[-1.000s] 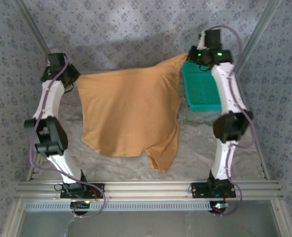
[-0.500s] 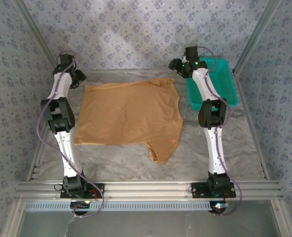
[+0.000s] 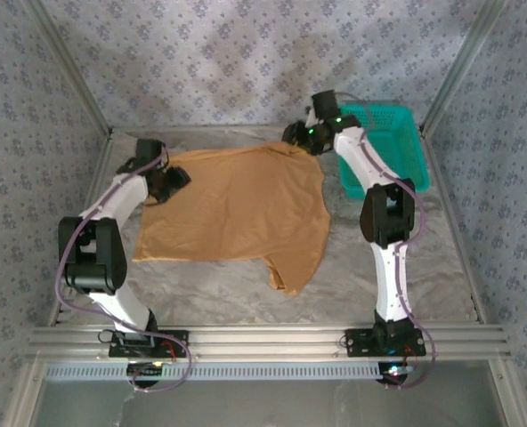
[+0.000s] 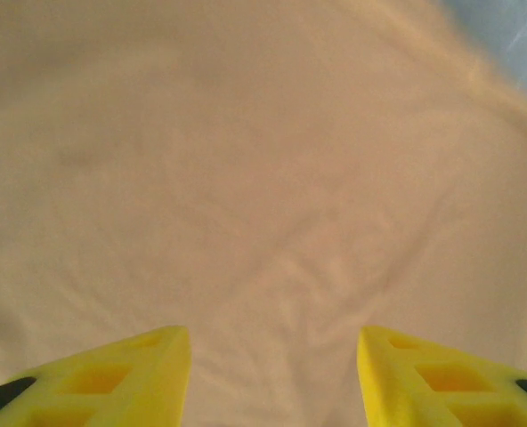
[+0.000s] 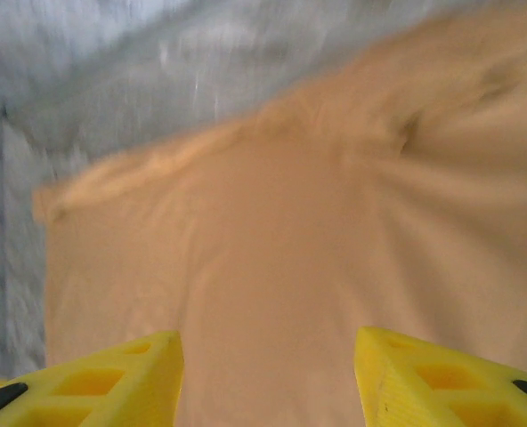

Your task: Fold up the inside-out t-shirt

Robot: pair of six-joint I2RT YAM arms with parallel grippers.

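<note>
T-shirt (image 3: 237, 209) lies flat on the tabletop (image 3: 357, 267). Over its 10 o'clock corner the left gripper (image 4: 271, 347) is spread and empty. At 1 o'clock, so is the right gripper (image 5: 265, 347).

High view from the near edge looking down, wrist views close over the same t-shirt (image 3: 237, 209)

The t-shirt (image 3: 237, 209) is showing a plain tan-orange. The basket (image 3: 397, 133) is showing teal. The walls (image 3: 246, 53) are carrying a blue-grey print of small flowers. The left arm (image 3: 112, 200) and the right arm (image 3: 361, 160) are looking white with black joints, and the fingers (image 4: 112, 382) yellow.
</note>
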